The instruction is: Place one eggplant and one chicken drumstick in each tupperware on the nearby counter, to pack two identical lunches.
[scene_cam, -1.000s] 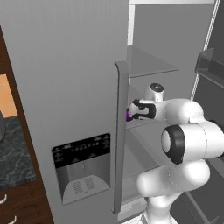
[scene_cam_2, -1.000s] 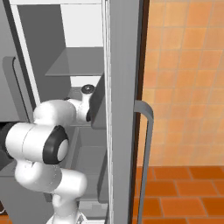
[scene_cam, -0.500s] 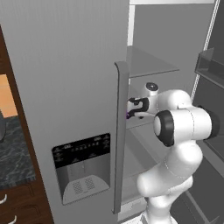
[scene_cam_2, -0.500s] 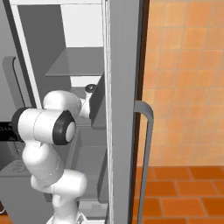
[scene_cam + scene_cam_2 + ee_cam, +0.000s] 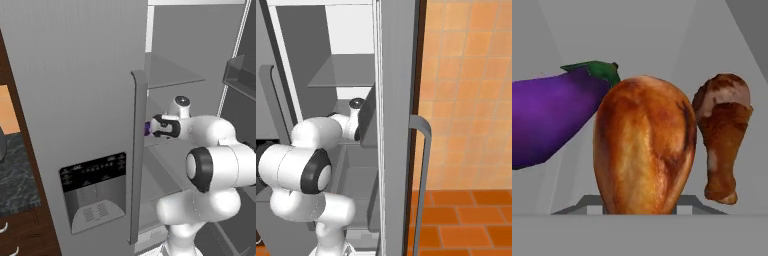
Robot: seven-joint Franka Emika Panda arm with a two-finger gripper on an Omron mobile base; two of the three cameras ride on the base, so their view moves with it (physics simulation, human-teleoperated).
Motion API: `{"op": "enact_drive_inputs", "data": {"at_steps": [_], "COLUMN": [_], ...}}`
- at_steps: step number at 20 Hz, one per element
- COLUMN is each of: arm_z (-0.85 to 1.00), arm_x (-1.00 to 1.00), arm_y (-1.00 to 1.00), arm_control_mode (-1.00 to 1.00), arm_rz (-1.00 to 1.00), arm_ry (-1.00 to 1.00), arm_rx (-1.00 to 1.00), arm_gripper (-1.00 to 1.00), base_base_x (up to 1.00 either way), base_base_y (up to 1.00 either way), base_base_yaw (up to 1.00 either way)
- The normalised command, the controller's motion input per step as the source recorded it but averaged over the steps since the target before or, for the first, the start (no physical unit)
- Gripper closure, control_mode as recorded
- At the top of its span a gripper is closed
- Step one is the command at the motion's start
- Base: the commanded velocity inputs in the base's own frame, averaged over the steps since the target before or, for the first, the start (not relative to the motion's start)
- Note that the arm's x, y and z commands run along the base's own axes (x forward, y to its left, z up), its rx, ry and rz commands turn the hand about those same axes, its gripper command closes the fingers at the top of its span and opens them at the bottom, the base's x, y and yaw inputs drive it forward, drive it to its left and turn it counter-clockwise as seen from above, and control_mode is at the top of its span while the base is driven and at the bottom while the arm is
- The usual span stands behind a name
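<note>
End effector [image 5: 148,128] reaching into an open grey fridge [image 5: 90,75], at the height of its middle shelf [image 5: 170,75], with the white arm stretched in from the lower right of the left base view. Seen from the hand camera, a large browned chicken drumstick [image 5: 643,145] sits dead centre and very close, right at the fingertips. Whether the jaws are clamped on it cannot be told. A purple eggplant [image 5: 549,117] with a green stem lies just beside it, partly behind its edge. Another, smaller drumstick [image 5: 722,135] stands on the opposite side, a little apart. At the far left of the left base view, a dark marbled worktop [image 5: 15,175] runs beside the fridge.
</note>
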Motion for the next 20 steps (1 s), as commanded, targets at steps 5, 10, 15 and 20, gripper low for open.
{"op": "enact_drive_inputs", "data": {"at_steps": [5,10,15,20], "arm_z": [0.58,0.84,0.84,0.33], "arm_x": [-1.0,-1.0,-1.0,-1.0], "arm_y": [0.01,0.0,0.0,0.01], "arm_control_mode": [-1.0,-1.0,-1.0,-1.0], "arm_rz": [0.0,0.0,0.0,0.0], "arm_ry": [-0.02,-0.02,0.0,0.0], "arm_rx": [0.03,0.03,0.01,0.0], "arm_gripper": [1.0,1.0,1.0,1.0], "base_base_x": [0.0,0.0,0.0,0.0], "base_base_y": [0.0,0.0,0.0,0.0], "base_base_yaw": [0.0,0.0,0.0,0.0]}}
